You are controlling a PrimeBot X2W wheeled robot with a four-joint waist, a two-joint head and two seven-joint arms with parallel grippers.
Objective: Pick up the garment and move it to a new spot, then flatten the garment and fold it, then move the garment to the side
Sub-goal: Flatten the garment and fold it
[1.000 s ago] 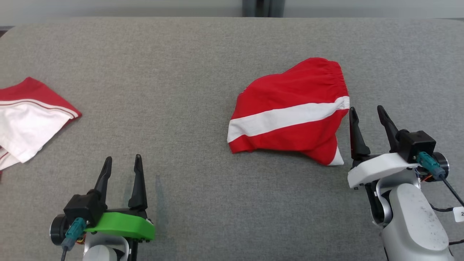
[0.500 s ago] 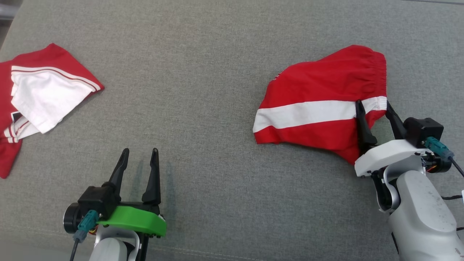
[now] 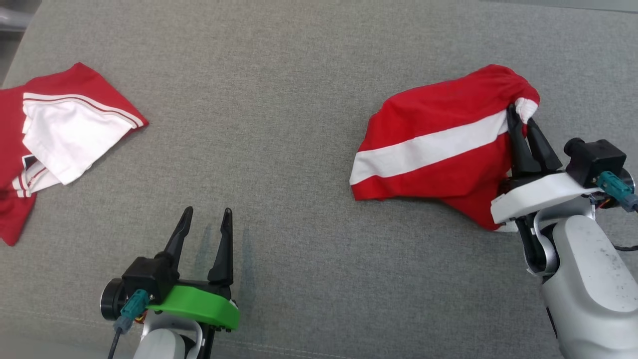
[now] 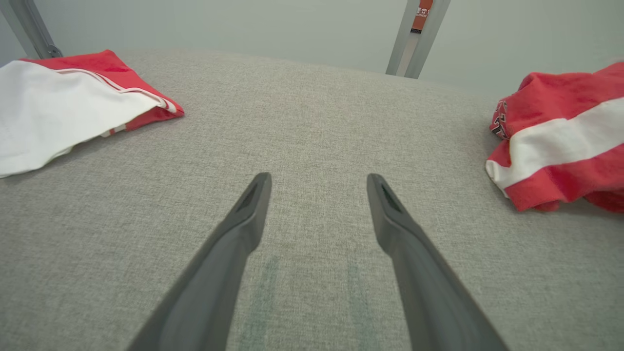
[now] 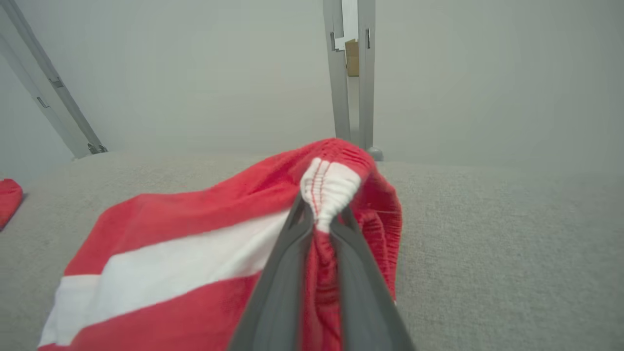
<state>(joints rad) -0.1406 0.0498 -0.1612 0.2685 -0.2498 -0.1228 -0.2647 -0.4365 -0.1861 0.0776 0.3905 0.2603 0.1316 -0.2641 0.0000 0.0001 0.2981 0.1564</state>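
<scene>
The garment (image 3: 438,144) is a pair of red shorts with a white stripe, lying crumpled on the right of the grey surface; it also appears at the right edge of the left wrist view (image 4: 560,141). My right gripper (image 3: 521,119) is shut on the garment's elastic waistband, where the white stripe bunches between the fingers (image 5: 324,214), and that edge is lifted off the surface. Low on the left, my left gripper (image 3: 205,217) hovers open over bare cloth, far from the garment, with nothing between its fingers (image 4: 317,183).
A second red and white garment (image 3: 55,134) lies at the far left edge of the grey padded surface (image 3: 259,99). Metal frame posts (image 5: 351,73) stand behind the surface's far edge. Bare cloth stretches between the two garments.
My right gripper moved forward onto the shorts' waistband, closed on it and raised that edge. The head camera tilted and shifted, so the whole picture moved. The left gripper stayed open.
</scene>
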